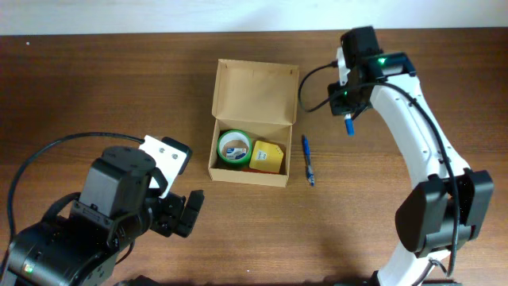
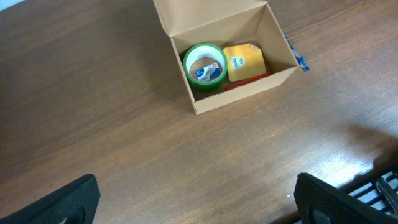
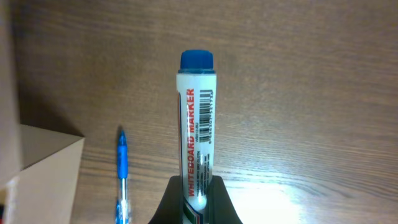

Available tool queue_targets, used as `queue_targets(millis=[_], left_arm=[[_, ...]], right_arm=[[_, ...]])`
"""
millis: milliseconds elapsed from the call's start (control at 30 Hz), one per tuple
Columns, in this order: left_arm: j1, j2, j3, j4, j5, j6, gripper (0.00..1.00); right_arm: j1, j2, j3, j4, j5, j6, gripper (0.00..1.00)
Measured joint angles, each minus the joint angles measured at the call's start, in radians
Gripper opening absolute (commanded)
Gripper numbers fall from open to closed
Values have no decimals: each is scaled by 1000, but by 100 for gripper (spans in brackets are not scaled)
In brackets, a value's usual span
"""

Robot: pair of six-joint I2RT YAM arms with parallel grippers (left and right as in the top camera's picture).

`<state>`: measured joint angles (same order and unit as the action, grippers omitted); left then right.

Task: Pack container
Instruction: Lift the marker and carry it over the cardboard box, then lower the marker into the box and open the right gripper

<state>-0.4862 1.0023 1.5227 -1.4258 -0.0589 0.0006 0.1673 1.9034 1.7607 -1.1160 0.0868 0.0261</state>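
The tan cardboard container sits open at the table's middle, flap lid folded back. Inside are a green tape roll and a yellow packet. It also shows in the left wrist view with the tape roll and the packet. My right gripper hovers right of the container, shut on a white whiteboard marker with a blue cap. My left gripper is open and empty over bare table, near the front left.
A blue pen lies on the table just right of the container, also in the right wrist view and the left wrist view. The container's corner is at the left of the right wrist view.
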Motion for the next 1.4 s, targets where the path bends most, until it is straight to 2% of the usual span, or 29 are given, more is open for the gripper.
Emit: queue_targets(millis=[267, 367, 500, 800, 1000, 1400], left_arm=[[0, 0, 0, 0, 0, 0, 100], [0, 0, 0, 0, 0, 0, 100], [0, 0, 0, 0, 0, 0, 100], [0, 0, 0, 0, 0, 0, 100], [0, 0, 0, 0, 0, 0, 100], [0, 0, 0, 0, 0, 0, 100]], right_arm=[[0, -41, 74, -52, -50, -12, 4], [10, -73, 74, -58, -141, -86, 4], [69, -110, 77, -99, -272, -255, 4], [264, -120, 78, -118, -370, -528, 4], [346, -112, 78, -119, -378, -630, 4], [442, 3, 77, -128, -393, -729, 4]])
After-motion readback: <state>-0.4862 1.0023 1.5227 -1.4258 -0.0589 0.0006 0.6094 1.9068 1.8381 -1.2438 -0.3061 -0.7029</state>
